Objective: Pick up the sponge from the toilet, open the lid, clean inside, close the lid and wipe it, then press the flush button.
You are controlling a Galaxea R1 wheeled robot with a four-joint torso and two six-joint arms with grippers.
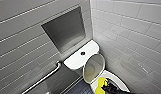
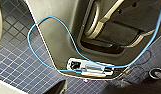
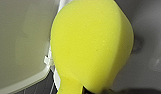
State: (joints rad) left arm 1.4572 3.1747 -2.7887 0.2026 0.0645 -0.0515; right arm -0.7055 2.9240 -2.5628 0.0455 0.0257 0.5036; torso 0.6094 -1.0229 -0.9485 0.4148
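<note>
The white toilet [image 1: 78,60] stands in the corner, its flush button [image 1: 82,53] on the tank top. The oval lid [image 1: 94,68] is raised and leans back towards the tank. At the bowl's near rim [image 1: 118,81] my right gripper [image 1: 106,86], a dark shape, is shut on the bright yellow sponge [image 1: 101,83]. In the right wrist view the squeezed sponge [image 3: 91,45] bulges out, with the lid's inner face [image 3: 21,42] on one side and the bowl's white inside [image 3: 146,37] on the other. My left gripper is open, near the robot's body above the floor.
Tiled walls close in on both sides of the toilet. A recessed niche [image 1: 64,28] and a metal grab bar [image 1: 46,77] are on the left wall. Dark blue floor tiles [image 2: 13,57] and a blue cable [image 2: 53,22] on the robot's base show in the left wrist view.
</note>
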